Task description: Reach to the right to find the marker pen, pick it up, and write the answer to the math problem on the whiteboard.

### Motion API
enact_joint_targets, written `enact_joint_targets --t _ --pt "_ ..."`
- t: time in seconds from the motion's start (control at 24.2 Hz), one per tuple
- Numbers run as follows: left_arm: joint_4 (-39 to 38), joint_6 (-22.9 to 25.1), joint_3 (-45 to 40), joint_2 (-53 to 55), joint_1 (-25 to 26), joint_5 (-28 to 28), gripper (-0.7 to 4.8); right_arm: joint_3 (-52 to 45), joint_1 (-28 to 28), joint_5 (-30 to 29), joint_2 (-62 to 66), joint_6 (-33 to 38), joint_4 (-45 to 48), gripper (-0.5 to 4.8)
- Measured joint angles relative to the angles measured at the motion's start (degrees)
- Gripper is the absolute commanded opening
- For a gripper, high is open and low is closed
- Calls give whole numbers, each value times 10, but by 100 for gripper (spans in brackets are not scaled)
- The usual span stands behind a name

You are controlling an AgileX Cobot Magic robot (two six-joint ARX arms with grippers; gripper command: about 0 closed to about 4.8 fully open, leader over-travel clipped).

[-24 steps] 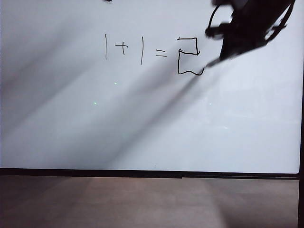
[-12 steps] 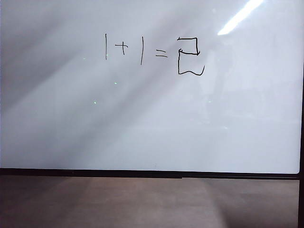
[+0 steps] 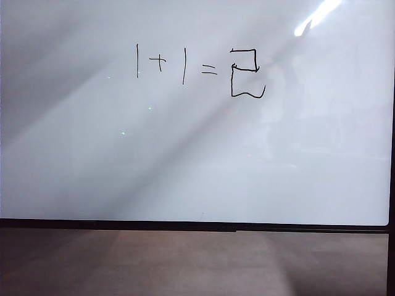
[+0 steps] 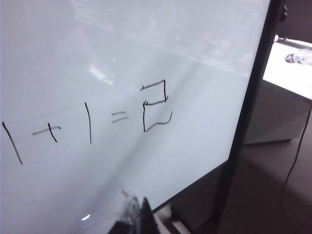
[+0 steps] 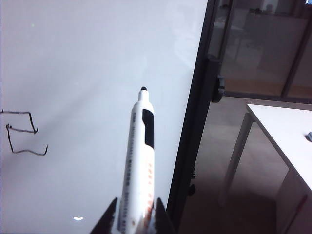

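Exterior view: whiteboard (image 3: 197,160) fills most of the frame, its thin black rim along the lower edge. Math problem (image 3: 176,63) sits in the upper middle of the board. Answer (image 3: 247,73), a boxy 2 with a wavy bottom stroke, stands just beside the equals sign on the far side from the ones, slightly taller than the other figures. Bright lamp glare streak (image 3: 318,15) near the board's upper corner, beyond the answer. Neither arm shows in this view.

Right wrist view: right gripper (image 5: 132,222) is clamped on the marker pen (image 5: 139,165); the two dark fingers press the pale barrel at its lower end. Pen tip is dark, pointing away from the gripper, apart from the whiteboard (image 5: 97,73) surface and well apart from the answer (image 5: 22,132). Pen lies close to the board's black side rim. A white table (image 5: 287,131) stands beyond that rim.

Left wrist view: left gripper (image 4: 134,219) barely enters the frame, only dark finger ends with a clear wrap; it is closed. It sits off the whiteboard (image 4: 122,58), below the math problem (image 4: 63,126) and answer (image 4: 156,105).
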Motion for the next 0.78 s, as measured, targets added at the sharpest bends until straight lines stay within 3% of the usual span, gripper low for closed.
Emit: enact_joint_targets --t 0.12,0.21,0.37,0.45,0.58,0.78 --pt "-4 0 -1 0 0 0 -5 -23 0 8 -21 3 -19 -6" --pt "-27 0 -1 -8 0 -2 -5 -31 0 -42 -34 5 -18 -6" --pt "-98 -17 -25 -74 0 -57 -5 -63 1 -164 -57 22 -31 -6" --pt "-119 -17 -70 -151 1 -65 -5 -95 1 -216 -75 35 -40 -6" --pt "-123 -30 -129 -279 0 -24 -5 -170 1 -283 -128 48 -34 -6" --pt "-132 -60 -230 -436 0 -15 -5 -304 1 -311 -234 61 23 -6"
